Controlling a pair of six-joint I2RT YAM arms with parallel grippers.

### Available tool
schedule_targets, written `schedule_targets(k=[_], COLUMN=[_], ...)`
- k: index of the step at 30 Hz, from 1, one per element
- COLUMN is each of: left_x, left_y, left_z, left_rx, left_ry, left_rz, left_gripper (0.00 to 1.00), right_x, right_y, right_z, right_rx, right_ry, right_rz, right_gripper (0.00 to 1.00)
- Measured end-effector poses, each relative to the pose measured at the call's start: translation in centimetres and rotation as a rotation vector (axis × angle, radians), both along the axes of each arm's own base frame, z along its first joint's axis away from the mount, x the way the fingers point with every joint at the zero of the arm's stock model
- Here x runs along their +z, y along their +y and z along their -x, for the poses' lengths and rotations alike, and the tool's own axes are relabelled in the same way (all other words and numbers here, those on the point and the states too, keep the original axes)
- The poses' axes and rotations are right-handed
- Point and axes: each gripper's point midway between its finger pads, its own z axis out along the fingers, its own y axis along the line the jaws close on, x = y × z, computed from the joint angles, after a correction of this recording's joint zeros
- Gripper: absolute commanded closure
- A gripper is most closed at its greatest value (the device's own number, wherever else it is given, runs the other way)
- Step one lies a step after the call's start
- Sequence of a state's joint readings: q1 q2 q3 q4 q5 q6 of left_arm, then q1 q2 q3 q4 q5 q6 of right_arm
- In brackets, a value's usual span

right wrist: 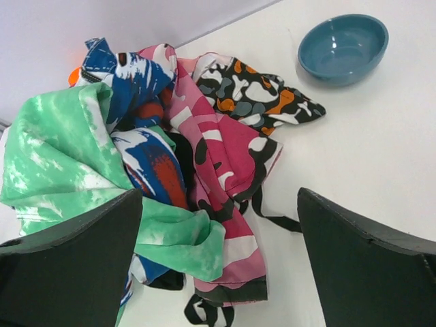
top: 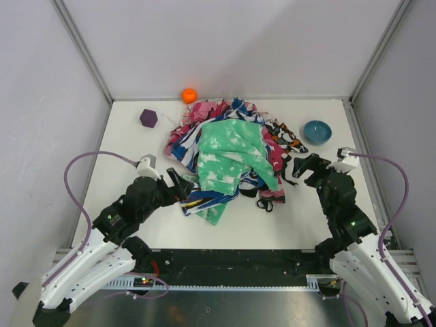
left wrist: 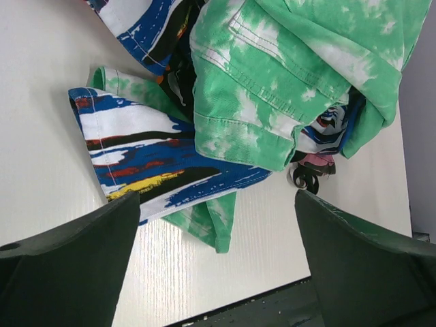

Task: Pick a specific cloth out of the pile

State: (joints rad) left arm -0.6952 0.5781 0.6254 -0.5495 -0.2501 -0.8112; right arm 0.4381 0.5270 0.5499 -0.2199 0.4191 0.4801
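Top cam: pile point(top: 204, 116) sits mid-bench, reaching toward the far edge, w/ the mint-green cloth point(top: 231, 153) draped on top. Left gripper point(top: 180, 187) is at the pile's near-left fringe and right gripper point(top: 303, 167) is just off its right side. Both have jaws spread, nothing in them. Plain black cloth isn't visible from here, prob. buried.

Left wrist: fingers point(left wrist: 75, 266) wide apart over the blue striped cloth point(left wrist: 150, 150) and a green hem; no solid black in sight.

Right wrist: jaws wide, empty. Dark fold point(right wrist: 180, 153) between the blue and the pink cloth point(right wrist: 225, 157) may be your target, can't tell.

Risks, imo: black straps point(right wrist: 272, 219) and the orange-print cloth point(right wrist: 259, 95) toward the right edge also read as black, so you could pinch the wrong piece. Digging under the green may drag several cloths along.
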Motion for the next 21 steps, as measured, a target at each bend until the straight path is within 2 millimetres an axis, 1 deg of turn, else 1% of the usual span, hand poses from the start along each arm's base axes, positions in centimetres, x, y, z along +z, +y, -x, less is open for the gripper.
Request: schedule_targets(k=[3,5,8,10,11,12,13,14,16,18,20,21], left_x=[0.0,0.0,-0.2,-0.3,-0.4,-0.4,-0.4,-0.5,-0.6,-0.8,-0.9,-0.9], left_y=[0.0,0.0,0.0,-0.1,-0.1,-0.1,-0.1,-0.1,-0.1,-0.1,-0.1,-0.1], left_z=[0.0,0.0,0.0,-0.1,-0.1,-0.1,-0.1,-0.1,-0.1,-0.1,-0.2,-0.2], left_rx=[0.0,0.0,-0.001,-0.002,-0.003,-0.004,-0.006,-0.006,-0.008,-0.01,-0.012,-0.014], left_ry=[0.0,0.001,0.005,0.009,0.012,0.013,0.012,0.015,0.018,0.019,0.022,0.021], left_rz=[0.0,-0.001,-0.005,-0.009,-0.012,-0.014,-0.017,-0.02,-0.024,-0.032,-0.039,-0.043], left_gripper=[0.0,0.0,0.0,0.0,0.0,0.0,0.0,0.0,0.0,0.0,0.0,0.0], right_x=[0.6,1.6,3.3,4.2,4.2,4.0,3.7,3.2,2.3,0.7,-1.3,-2.4], right_y=[0.4,1.2,3.0,5.1,5.9,7.3,8.3,9.6,12.3,15.6,18.0,18.9], right_z=[-0.3,-0.5,-0.9,-1.0,-1.0,-0.8,-0.6,-0.2,0.8,2.1,3.3,3.8], right_rx=[0.033,0.09,0.208,0.341,0.398,0.496,0.565,0.657,0.83,1.015,1.154,1.212], right_ry=[-0.03,-0.074,-0.159,-0.226,-0.247,-0.274,-0.287,-0.297,-0.316,-0.335,-0.343,-0.338], right_rz=[0.034,0.073,0.141,0.229,0.268,0.337,0.384,0.45,0.562,0.714,0.838,0.893], right_gripper=[0.01,0.01,0.01,0.01,0.0,0.01,0.01,0.01,0.0,0.01,0.01,0.01])
